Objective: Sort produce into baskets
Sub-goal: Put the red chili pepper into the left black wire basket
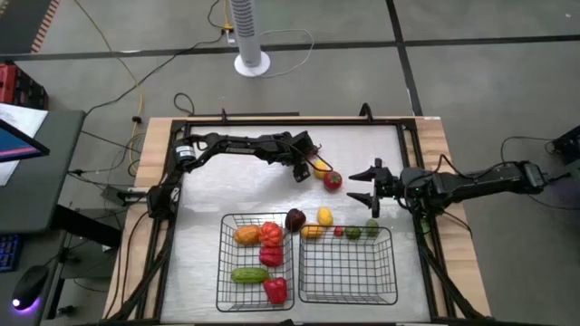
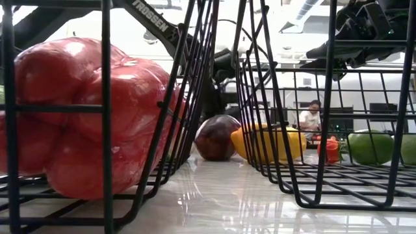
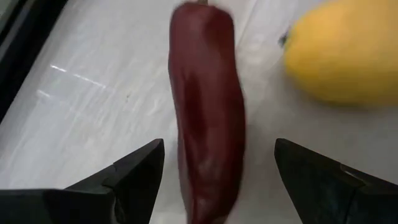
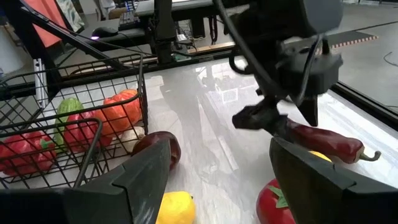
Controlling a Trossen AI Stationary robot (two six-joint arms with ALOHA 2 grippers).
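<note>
- While the left gripper (image 3: 214,171) straddles the long red chili pepper (image 3: 208,106) on the table, fingers open and not gripping, close squarely mid-body.
- Lemon (image 3: 345,53) sits just beside; avoid nudging it.
- Right gripper (image 1: 366,186) waits open and empty near the tomato (image 1: 333,179).
- Left basket (image 1: 256,272) looks the likely target.

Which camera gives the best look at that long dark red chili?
The left wrist view: the chili fills the frame between the open left gripper fingers. The right wrist view shows it smaller, the high view barely, the low view not at all.
</note>
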